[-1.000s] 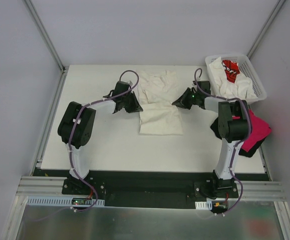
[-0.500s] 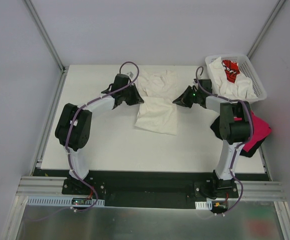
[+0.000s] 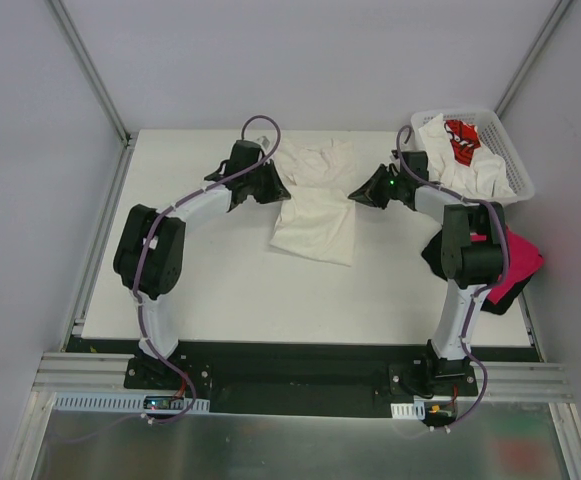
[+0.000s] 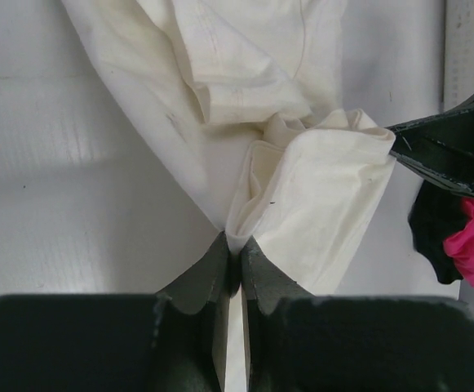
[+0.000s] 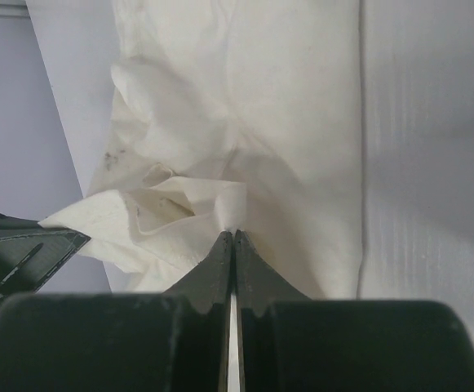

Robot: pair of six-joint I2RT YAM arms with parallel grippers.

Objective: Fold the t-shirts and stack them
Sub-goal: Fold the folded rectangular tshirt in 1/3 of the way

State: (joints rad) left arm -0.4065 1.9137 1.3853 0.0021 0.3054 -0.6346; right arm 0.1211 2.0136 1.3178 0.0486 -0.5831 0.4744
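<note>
A cream t-shirt (image 3: 315,210) lies spread at the middle of the white counter (image 3: 210,280), its far part crumpled flat against the surface and its near part gathered into a skewed panel that slants toward the right arm. The left hand (image 4: 238,260) is closed on a bunched edge of the cloth at the shirt's left side; the wrist view shows the fabric pinched between the two dark fingertips and a fold trailing below them. The right hand (image 5: 233,238) is clamped on the opposite edge in the same way, its tips pressed together with a thin ridge of cloth caught between them – the two hands face each other across the garment, near but apart. At the counter's far right corner stands a white lattice basket (image 3: 515,160) holding a white shirt with red print (image 3: 461,140) on top of more cream shirts (image 3: 460,178). A magenta shirt (image 3: 518,258) hangs over the counter's right edge, just behind the right arm's elbow, with a black shirt (image 4: 432,237) touching it.
</note>
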